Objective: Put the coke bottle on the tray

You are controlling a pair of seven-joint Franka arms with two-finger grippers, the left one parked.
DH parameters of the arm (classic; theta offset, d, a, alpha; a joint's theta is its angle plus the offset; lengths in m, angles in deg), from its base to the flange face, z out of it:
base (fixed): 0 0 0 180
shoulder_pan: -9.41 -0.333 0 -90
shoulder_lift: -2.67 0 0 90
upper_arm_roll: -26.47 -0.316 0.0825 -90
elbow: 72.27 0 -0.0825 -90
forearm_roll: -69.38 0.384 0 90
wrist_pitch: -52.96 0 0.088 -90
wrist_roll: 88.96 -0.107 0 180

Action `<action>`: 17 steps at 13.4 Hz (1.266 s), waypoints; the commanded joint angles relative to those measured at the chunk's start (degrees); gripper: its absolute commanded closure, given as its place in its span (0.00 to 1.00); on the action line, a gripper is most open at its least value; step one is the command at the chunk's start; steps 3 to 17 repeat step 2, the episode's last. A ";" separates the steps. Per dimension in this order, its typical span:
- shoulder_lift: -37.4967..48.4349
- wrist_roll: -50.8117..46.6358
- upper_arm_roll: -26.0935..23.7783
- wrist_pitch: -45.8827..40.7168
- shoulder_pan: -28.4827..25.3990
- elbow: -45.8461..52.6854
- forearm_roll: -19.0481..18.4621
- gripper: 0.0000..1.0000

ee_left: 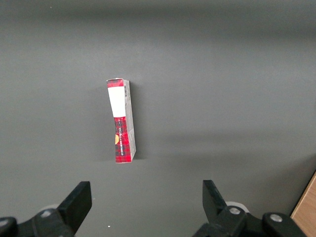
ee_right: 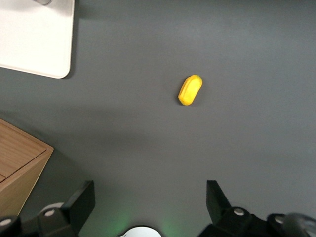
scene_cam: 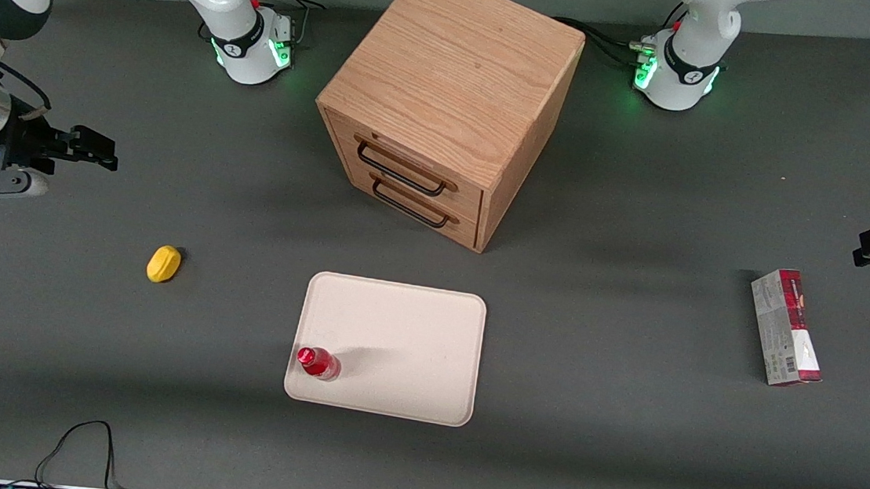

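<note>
The coke bottle (scene_cam: pixel 318 363), small and red with a red cap, stands upright on the tray (scene_cam: pixel 411 337). It is at the tray's corner nearest the front camera, toward the working arm's end. The cream-white tray lies flat in front of the wooden cabinet, and one of its corners shows in the right wrist view (ee_right: pixel 34 39). My gripper (scene_cam: pixel 101 151) hovers over the table at the working arm's end, well away from tray and bottle. It is open (ee_right: pixel 150 197) with nothing between its fingers.
A yellow lemon-like object (scene_cam: pixel 163 263) (ee_right: pixel 190 90) lies on the table between my gripper and the tray. The two-drawer wooden cabinet (scene_cam: pixel 447 104) stands mid-table. A red-and-grey carton (scene_cam: pixel 786 326) (ee_left: pixel 121 121) lies toward the parked arm's end. A black cable (scene_cam: pixel 79 442) loops at the table's front edge.
</note>
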 commanded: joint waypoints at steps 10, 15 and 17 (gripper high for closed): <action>-0.63 1.13 -2.28 -1.49 1.68 2.92 0.42 0.00; -0.63 1.13 -2.28 -1.49 1.68 2.92 0.42 0.00; -0.63 1.13 -2.28 -1.49 1.68 2.92 0.42 0.00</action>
